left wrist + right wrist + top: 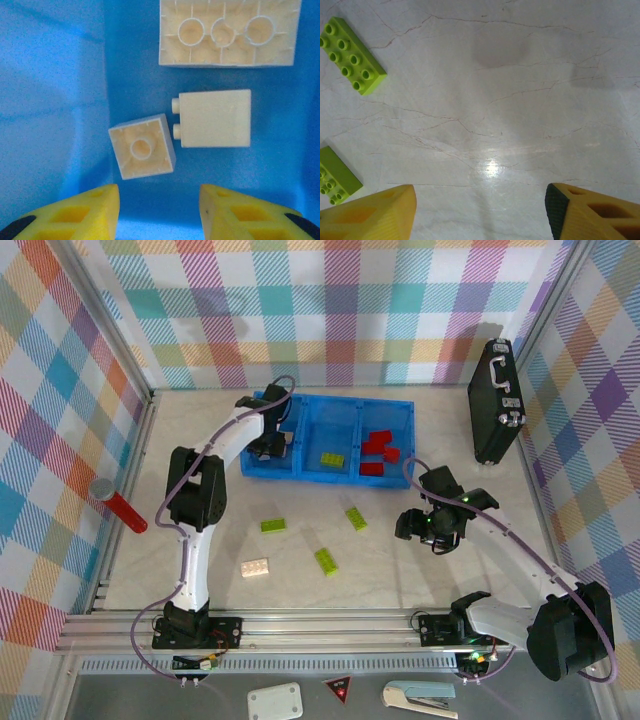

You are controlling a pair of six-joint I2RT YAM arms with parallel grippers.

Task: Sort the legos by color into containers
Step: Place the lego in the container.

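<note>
The blue tray [340,401] lies at the back of the table with three compartments. My left gripper [268,445] hangs in the left compartment, open [160,202] with nothing between its fingers. Below it lie three cream legos: a small upturned square one [142,152], one on its side [215,118] and a long upturned one [230,32]. The middle compartment holds a green brick [332,460], the right one red bricks [378,448]. My right gripper [412,525] is open [480,200] over bare table. Two green bricks [352,55] [337,175] lie to its left.
On the table lie green bricks [272,525], [355,518], [326,560] and a cream brick [255,567]. A black briefcase [497,400] stands at the back right. A red cylinder [122,508] lies at the left edge.
</note>
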